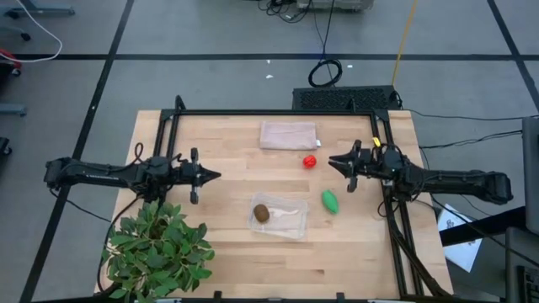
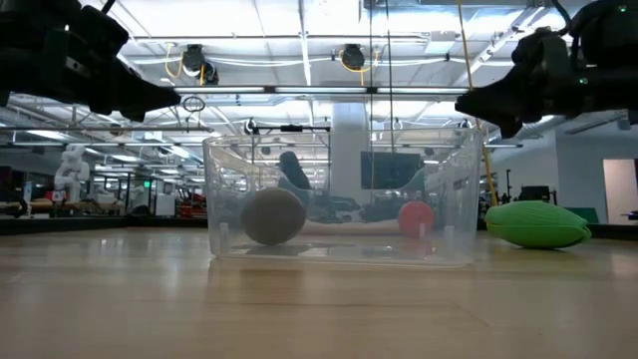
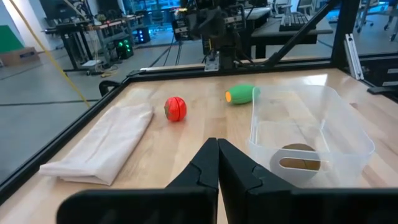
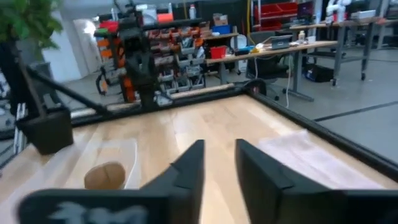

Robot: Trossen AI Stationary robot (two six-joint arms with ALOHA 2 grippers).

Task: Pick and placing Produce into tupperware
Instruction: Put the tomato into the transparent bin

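Note:
The clear tupperware (image 1: 282,220) stands on the wooden table near its front middle, and the brown kiwi (image 1: 262,213) lies inside on its floor. The red tomato (image 1: 310,161) rests on the table behind the container's right end, and the green oval (image 1: 329,201) to the container's right. My left gripper (image 1: 216,175) hovers shut at the table's left, pointing level toward the right, with the tomato (image 3: 175,108) ahead of it. My right gripper (image 1: 331,160) hovers open just right of the tomato, above the table, with nothing between its fingers (image 4: 186,165).
A folded pinkish-beige cloth (image 1: 289,135) lies at the far middle. A leafy potted plant (image 1: 160,248) sits at the near left corner. A black frame (image 1: 278,113) runs along the table's far edge and sides. The red tomato lies on the wood between the two grippers.

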